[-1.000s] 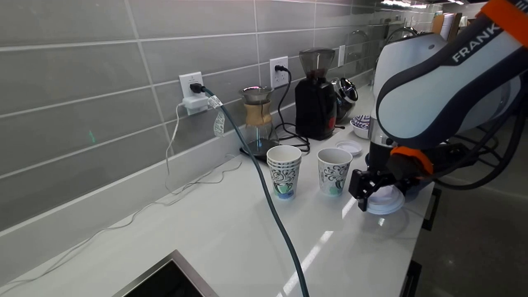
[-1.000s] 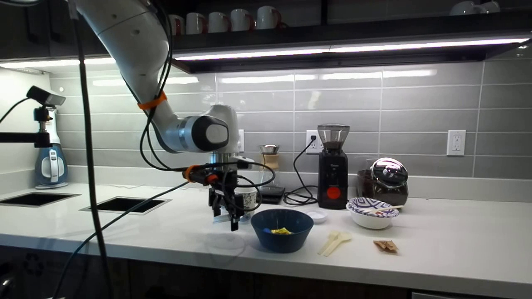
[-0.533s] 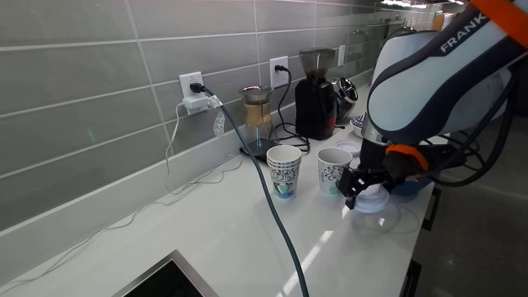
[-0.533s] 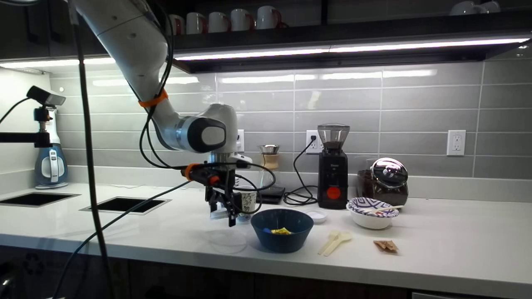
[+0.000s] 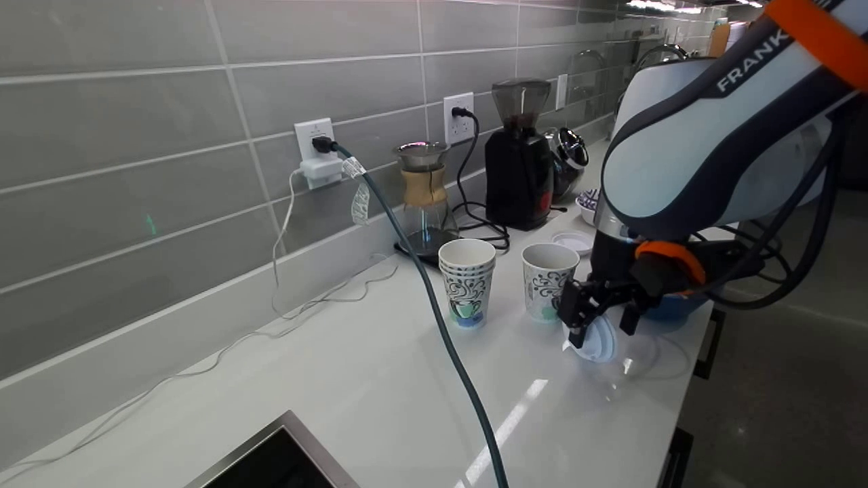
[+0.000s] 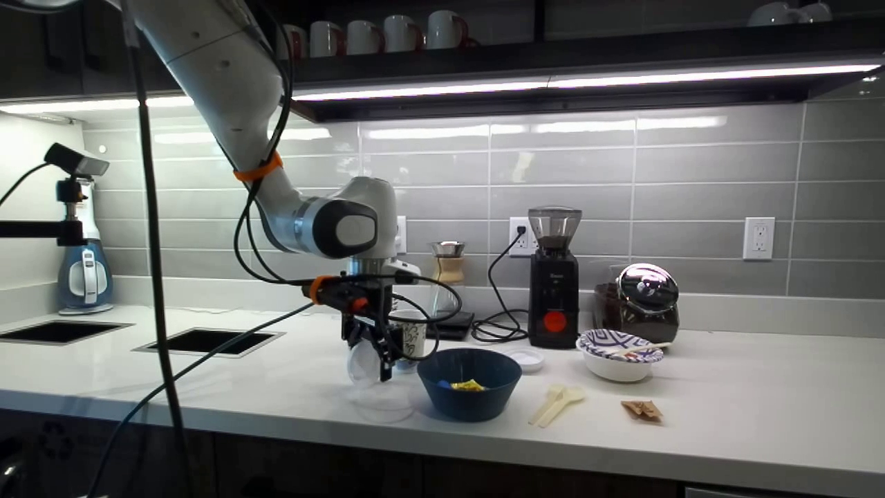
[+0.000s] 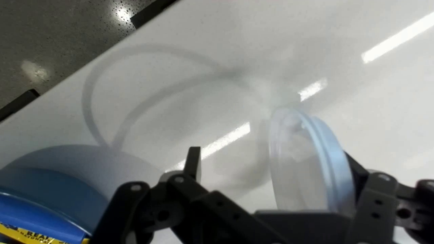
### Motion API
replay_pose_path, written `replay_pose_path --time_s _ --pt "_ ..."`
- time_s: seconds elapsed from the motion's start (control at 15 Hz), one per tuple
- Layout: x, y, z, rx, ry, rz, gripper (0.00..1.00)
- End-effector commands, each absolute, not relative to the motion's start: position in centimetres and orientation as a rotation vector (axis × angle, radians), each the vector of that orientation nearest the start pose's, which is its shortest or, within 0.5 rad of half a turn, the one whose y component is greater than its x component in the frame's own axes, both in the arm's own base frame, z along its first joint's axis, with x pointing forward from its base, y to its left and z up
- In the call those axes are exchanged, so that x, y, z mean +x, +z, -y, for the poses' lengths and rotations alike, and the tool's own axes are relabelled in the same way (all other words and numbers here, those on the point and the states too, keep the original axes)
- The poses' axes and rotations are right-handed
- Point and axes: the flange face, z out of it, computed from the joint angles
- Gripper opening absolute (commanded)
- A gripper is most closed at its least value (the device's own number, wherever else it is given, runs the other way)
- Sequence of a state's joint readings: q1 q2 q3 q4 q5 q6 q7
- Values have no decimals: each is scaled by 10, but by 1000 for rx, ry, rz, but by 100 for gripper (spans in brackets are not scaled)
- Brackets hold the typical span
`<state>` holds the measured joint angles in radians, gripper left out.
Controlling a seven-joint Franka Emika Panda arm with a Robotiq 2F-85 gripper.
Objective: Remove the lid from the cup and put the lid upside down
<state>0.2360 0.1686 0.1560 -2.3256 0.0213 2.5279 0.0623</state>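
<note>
In an exterior view, we see the gripper [image 5: 603, 332] low over the counter [image 5: 407, 407], nearer its front edge than its back edge, with the fingers [image 5: 575, 308] spread wide. The lid [image 5: 599, 342] tilts steeply between them, partly covered by the finger on the back-edge side. Near that finger stands the single paper cup [image 5: 544, 281], and the stacked paper cups [image 5: 468, 291] stand closer to the back edge.

In an exterior view, we find the lid nearly upright, its round face showing. The dark blue bowl [image 6: 470, 404] sits near the gripper by the front edge, and a white disc [image 6: 529, 361] lies behind it. We cannot tell whether the lid touches the counter.

In the wrist view, we see the lid almost on edge along the right-hand finger, touching or just beside it; we cannot say which. The left-hand finger is well apart, counter showing between.
</note>
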Motion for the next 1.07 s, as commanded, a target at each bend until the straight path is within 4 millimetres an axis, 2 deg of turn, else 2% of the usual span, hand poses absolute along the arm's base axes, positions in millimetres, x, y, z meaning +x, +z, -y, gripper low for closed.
replay_pose_path --time_s 0.0,0.53,1.0 --pt "489 270 -202 -3039 -67 497 100" --pt "488 271 -204 -3037 -86 491 100" --pt "475 284 -198 -3053 -142 436 100"
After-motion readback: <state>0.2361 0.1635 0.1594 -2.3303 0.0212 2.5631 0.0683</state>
